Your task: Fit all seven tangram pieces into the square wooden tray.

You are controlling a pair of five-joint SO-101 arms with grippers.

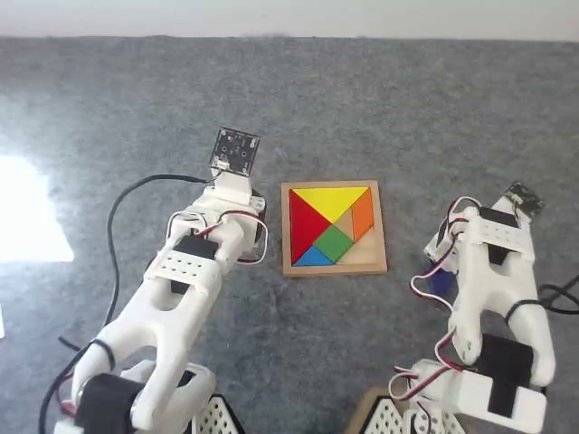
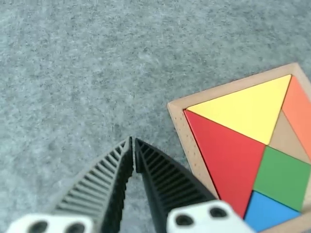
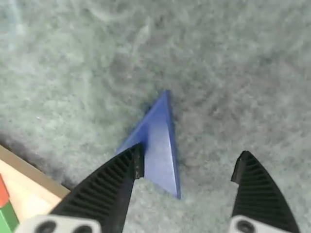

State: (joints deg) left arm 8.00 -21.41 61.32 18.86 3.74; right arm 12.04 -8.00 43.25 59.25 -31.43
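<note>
**Blue triangle between the open jaws, tray partly filled**

Nearest to the bases, the right gripper [image 3: 190, 158] is low over the grey mat [image 3: 233, 58] with its jaws wide apart. One finger touches an edge of the dark blue triangle [image 3: 158, 145], which lies flat just outside the wooden tray [image 2: 180, 127]. I judge this position prepares a grasp.

Further on, the left gripper [image 2: 132, 145] has its jaws closed together and holds nothing. It is just beside the tray edge, probably to stay out of the way.

In the tray I count five pieces: one yellow triangle [image 2: 248, 109], one red triangle [image 2: 223, 155], one green square [image 2: 282, 177], one light blue triangle [image 2: 269, 213] and one orange piece [image 2: 299, 109]. Bare wood shows between them.
</note>
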